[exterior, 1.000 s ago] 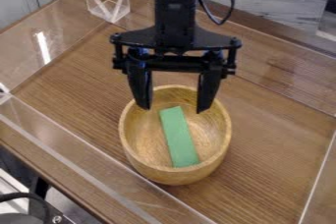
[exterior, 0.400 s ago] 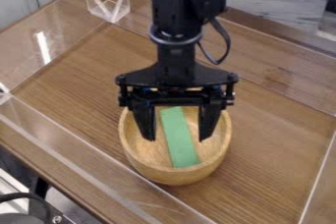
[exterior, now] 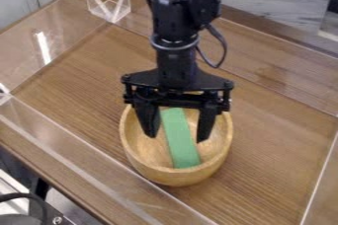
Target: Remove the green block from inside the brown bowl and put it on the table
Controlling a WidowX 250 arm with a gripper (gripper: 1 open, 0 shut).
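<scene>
The green block [exterior: 181, 142] lies flat inside the brown bowl [exterior: 141, 162], running from the far rim toward the near side. My gripper [exterior: 179, 126] hangs straight down over the bowl, open. Its two black fingers reach into the bowl, one on each side of the block's far half. Whether the fingers [exterior: 148, 122] touch the block is unclear. The bowl stands on the wood-grain table [exterior: 271, 120], near its front edge.
Low clear acrylic walls [exterior: 73, 130] border the table at the front and left. A clear plastic piece [exterior: 106, 4] stands at the back left. Bare tabletop lies to the right of the bowl and behind it.
The gripper has come down from above the bowl's rim into the bowl, its open fingers now straddling the block. The block and bowl have not moved.
</scene>
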